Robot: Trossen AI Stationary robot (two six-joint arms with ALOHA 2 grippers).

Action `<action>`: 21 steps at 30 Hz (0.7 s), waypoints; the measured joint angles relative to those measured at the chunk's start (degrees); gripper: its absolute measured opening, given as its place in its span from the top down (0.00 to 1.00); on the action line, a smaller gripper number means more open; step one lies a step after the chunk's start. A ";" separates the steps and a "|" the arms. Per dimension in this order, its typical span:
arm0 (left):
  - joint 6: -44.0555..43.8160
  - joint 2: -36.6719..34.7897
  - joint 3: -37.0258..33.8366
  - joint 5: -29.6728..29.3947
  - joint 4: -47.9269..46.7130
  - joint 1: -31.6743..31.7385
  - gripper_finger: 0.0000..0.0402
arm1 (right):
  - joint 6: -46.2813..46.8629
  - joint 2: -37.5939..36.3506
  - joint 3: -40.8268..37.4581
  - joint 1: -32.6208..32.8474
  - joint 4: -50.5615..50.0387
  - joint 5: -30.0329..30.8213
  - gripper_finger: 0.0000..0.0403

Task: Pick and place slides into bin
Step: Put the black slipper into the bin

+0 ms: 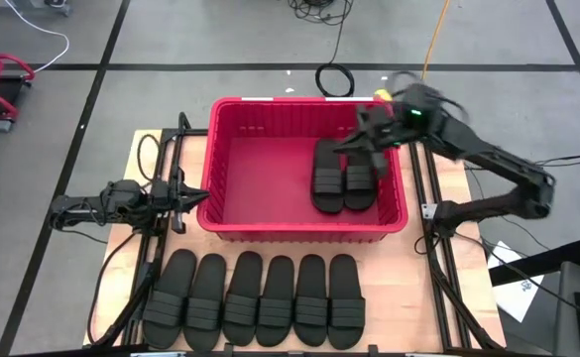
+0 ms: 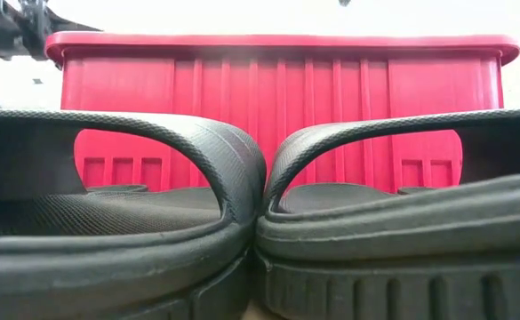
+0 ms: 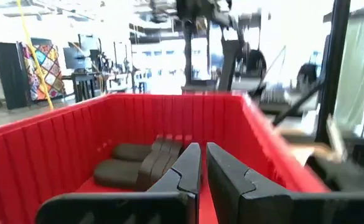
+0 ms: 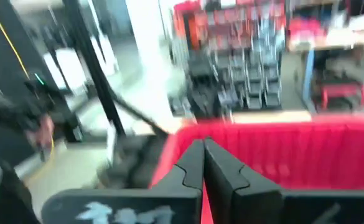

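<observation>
The red bin [image 1: 232, 169] stands at the table's middle. Two black slides [image 1: 342, 175] lie side by side on its floor at the right, also in the left wrist view [image 3: 138, 163]. Several more slides [image 1: 260, 299] lie in a row on the table in front of the bin; two fill the low view [image 2: 153, 222]. My right gripper [image 1: 361, 139] is shut and empty above the bin's far right part, its fingers [image 4: 201, 163] together. My left gripper [image 1: 198, 195] is shut and empty at the bin's left wall, its fingers [image 3: 201, 167] nearly together.
A black cable coil [image 1: 334, 79] lies on the floor beyond the bin. Dark frame rails [image 1: 438, 258] run along both table sides. The bin's left half [image 1: 260, 178] holds nothing.
</observation>
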 joint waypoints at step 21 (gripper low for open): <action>-13.32 -0.07 0.20 0.24 12.07 0.00 0.92 | 20.95 -35.90 -44.11 0.09 27.57 15.02 1.00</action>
